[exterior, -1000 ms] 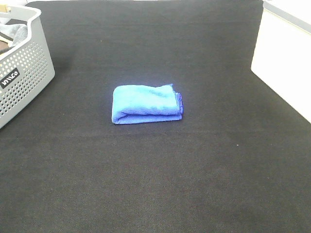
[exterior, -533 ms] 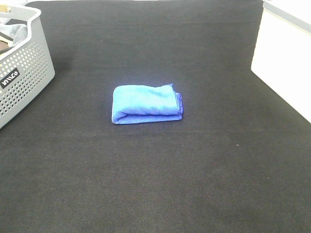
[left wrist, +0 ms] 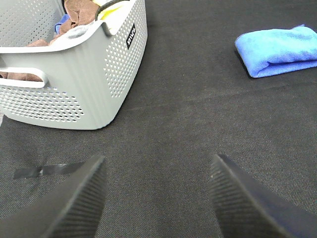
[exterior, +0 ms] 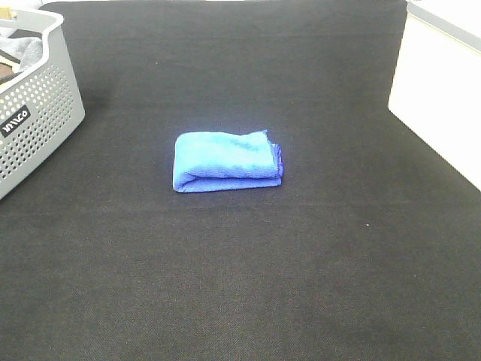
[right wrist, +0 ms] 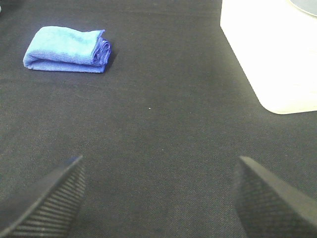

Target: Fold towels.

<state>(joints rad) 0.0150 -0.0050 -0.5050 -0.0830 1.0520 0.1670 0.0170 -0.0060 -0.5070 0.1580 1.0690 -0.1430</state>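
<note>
Folded towel (exterior: 227, 162) is lying mid-surface (exterior: 301, 263), long axis 9–3 o'clock, hems facing 3; both jaws are sitting released, empty.

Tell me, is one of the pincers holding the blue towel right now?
No, the folded blue towel lies alone on the black table, and both pincers, left and right, are open and away from it.
</note>
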